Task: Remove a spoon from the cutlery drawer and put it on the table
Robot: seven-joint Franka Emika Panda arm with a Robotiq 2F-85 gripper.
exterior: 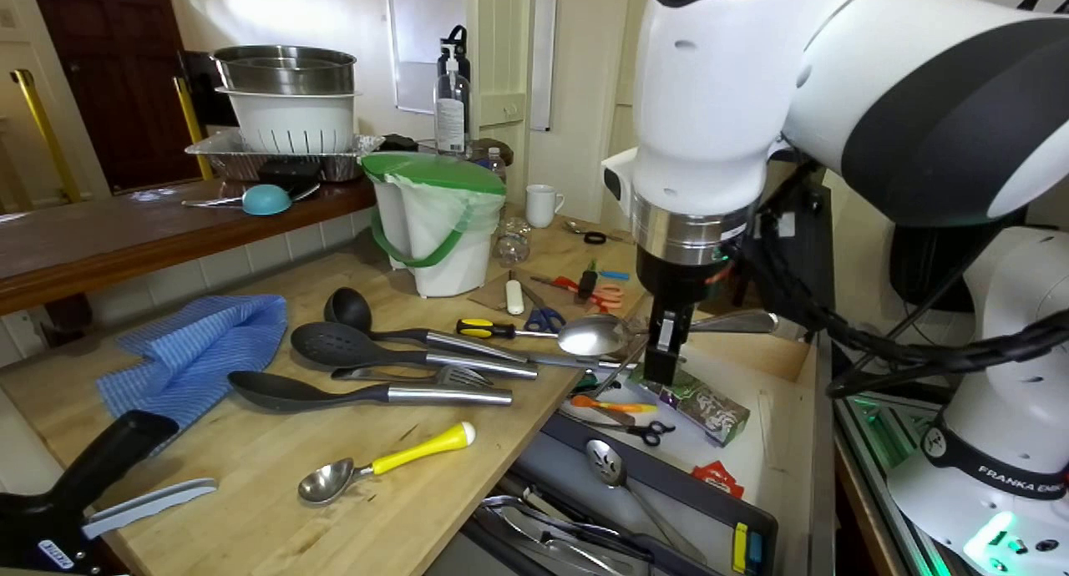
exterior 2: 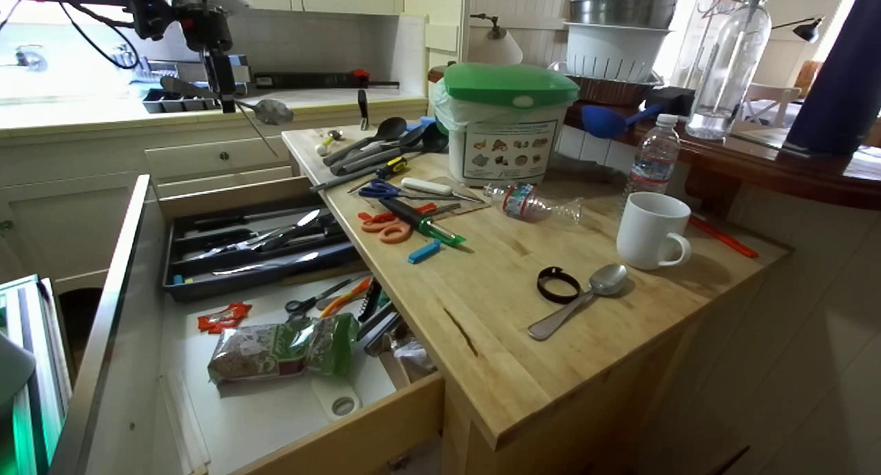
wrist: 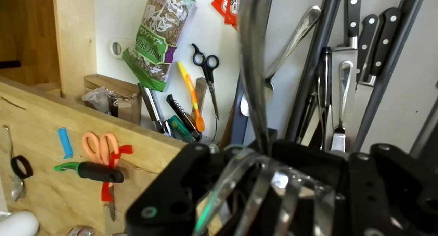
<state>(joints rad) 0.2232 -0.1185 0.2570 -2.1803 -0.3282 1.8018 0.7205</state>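
My gripper (exterior: 661,366) is shut on a metal spoon, held above the drawer beside the table edge. The spoon (exterior: 591,336) lies roughly level, bowl toward the table; its bowl also shows beside the gripper (exterior 2: 226,100) in an exterior view (exterior 2: 274,111). A thin second utensil (exterior 2: 260,132) slants down from the jaws. In the wrist view blurred fork tines (wrist: 263,188) cross the jaws (wrist: 273,148); which handle rises there is unclear. The open cutlery drawer (exterior 2: 385,430) holds jumbled utensils and a slotted spoon (exterior: 605,463). The table (exterior: 250,467) is pale wood.
On the table stand a green-lidded bucket (exterior: 443,234), a white mug (exterior 2: 650,230), a blue cloth (exterior: 196,342), black ladles (exterior: 359,342), scissors, a yellow scoop (exterior: 422,449) and another spoon (exterior 2: 578,301). A grain bag (exterior 2: 275,351) lies in the drawer.
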